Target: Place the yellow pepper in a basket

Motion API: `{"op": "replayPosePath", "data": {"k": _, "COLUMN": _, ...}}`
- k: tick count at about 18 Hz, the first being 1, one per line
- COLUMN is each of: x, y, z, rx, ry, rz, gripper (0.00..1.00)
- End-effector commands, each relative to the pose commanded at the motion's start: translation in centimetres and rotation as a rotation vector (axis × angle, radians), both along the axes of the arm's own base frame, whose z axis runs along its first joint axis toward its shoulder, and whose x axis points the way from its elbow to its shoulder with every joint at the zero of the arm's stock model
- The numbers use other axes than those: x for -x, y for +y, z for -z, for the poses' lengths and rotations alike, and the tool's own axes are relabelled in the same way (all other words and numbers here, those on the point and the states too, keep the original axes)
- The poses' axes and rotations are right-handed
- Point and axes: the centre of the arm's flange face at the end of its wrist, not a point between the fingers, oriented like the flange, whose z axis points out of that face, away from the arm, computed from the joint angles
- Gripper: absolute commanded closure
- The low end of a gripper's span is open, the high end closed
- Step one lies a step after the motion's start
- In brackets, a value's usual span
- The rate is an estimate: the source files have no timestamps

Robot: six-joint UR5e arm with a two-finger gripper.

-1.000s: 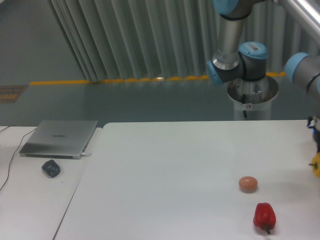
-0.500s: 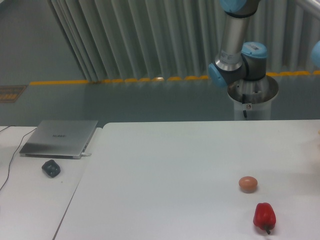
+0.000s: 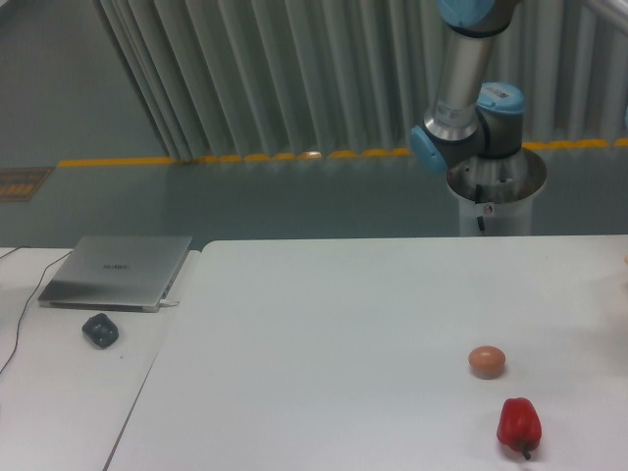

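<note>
Yellow pepper and gripper, at frame's right edge a second ago, now gone from view right of the red pepper (image 3: 518,424); I can't tell jaw state, probably carrying.

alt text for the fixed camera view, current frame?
A white table holds a red bell pepper near the front right and a small round orange-pink fruit just behind it. The robot arm rises behind the table; its gripper, the yellow pepper and any basket are out of view. A closed laptop and a mouse lie left.
</note>
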Motion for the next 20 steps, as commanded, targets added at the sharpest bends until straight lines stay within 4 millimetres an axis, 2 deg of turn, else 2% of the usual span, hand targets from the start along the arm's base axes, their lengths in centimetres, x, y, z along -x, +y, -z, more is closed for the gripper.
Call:
{"op": "replayPosePath", "data": {"k": 5, "x": 1.1, "y": -1.9, "z": -0.3, "rx": -0.072, "ry": -0.022, "rz": -0.046, "gripper": 0.00}}
{"op": "replayPosePath", "data": {"k": 10, "x": 0.8, "y": -1.7, "z": -0.8, "rx": -0.098, "ry": -0.021, "rz": -0.084, "gripper": 0.00}}
{"op": "replayPosePath", "data": {"k": 14, "x": -0.3, "y": -0.2, "z": -0.7, "rx": -0.148, "ry": -0.046, "rz": -0.262, "gripper": 0.00}}
{"op": "replayPosePath", "data": {"k": 17, "x": -3.1, "y": 2.4, "z": -1.7, "rx": -0.171, "ry": -0.023, "rz": -0.476, "gripper": 0.00}}
{"op": "replayPosePath", "data": {"k": 20, "x": -4.8, "y": 4.9, "z": -1.9, "rx": -0.175, "ry": -0.017, "rz": -0.507, "gripper": 0.00}}
